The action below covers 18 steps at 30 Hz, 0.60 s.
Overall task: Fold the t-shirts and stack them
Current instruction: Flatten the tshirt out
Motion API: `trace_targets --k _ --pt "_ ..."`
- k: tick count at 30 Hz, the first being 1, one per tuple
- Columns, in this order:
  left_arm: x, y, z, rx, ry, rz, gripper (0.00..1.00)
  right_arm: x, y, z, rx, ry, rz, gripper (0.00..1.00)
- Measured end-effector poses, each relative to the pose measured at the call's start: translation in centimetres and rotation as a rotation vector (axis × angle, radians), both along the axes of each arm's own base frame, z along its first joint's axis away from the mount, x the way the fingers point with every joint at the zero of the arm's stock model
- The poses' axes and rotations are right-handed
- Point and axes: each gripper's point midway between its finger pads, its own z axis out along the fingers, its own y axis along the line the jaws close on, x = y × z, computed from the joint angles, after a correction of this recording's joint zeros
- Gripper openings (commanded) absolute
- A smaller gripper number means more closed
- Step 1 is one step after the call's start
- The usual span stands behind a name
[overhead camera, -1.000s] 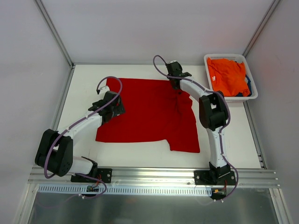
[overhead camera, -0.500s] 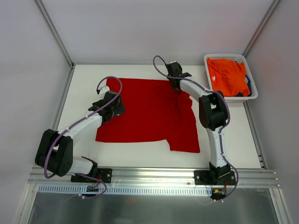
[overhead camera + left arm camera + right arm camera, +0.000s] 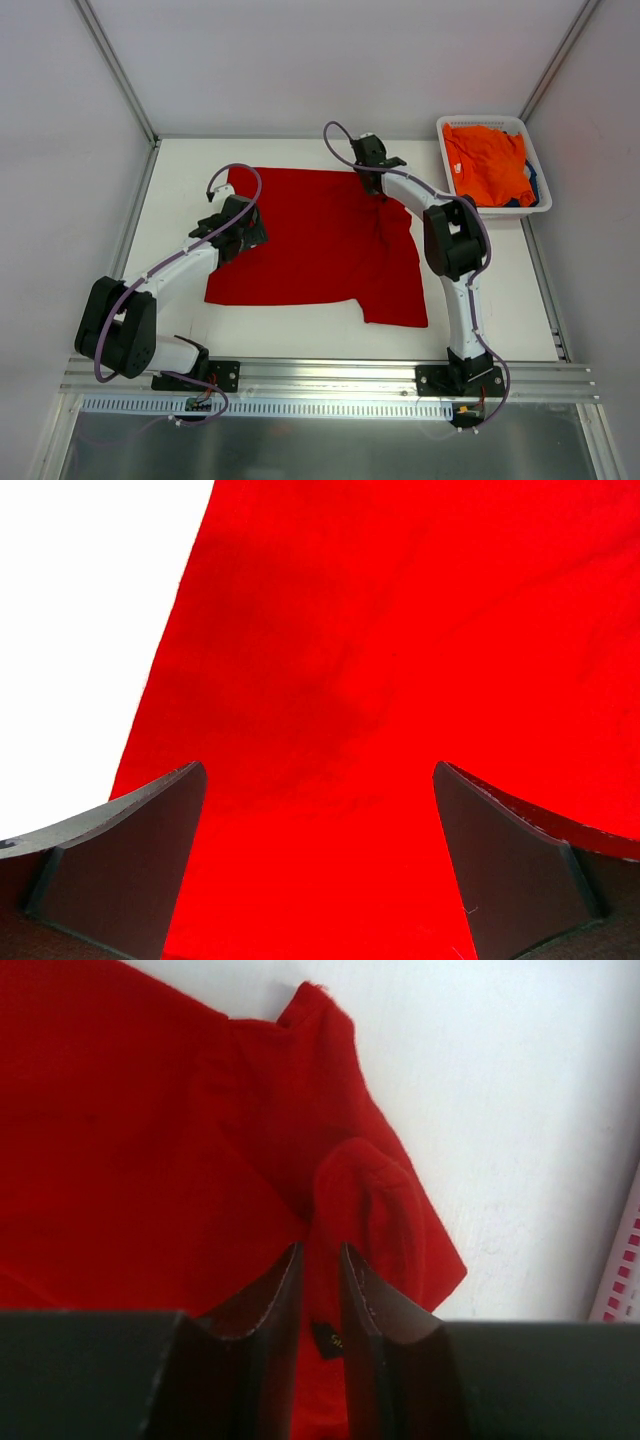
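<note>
My left arm reaches forward low, elbow bent. My left gripper (image 3: 315,772) hangs with its dark fingers spread wide over the edge of the red t-shirt (image 3: 320,240) farthest from the white plastic basket (image 3: 490,120). The shirt lies mostly flat on the white table (image 3: 180,180), left of the basket; it is soft, matte and faintly creased. My right arm folds at the elbow, and my right gripper (image 3: 320,1252) hovers slightly open over a raised ridge of that cloth at the corner nearest the basket. Inside the latticed basket lies a crumpled orange t-shirt (image 3: 485,165).
</note>
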Motion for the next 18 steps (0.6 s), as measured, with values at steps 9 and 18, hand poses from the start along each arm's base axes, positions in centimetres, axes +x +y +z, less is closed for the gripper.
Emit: trace_targets --k 9,18 --pt "0.0 -0.2 0.5 -0.006 -0.014 -0.007 0.99 -1.6 0.2 -2.0 -0.012 0.048 0.003 0.24" --pt "0.0 -0.2 0.7 -0.009 -0.02 -0.007 0.99 -1.8 -0.1 -2.4 -0.019 0.057 0.001 0.24"
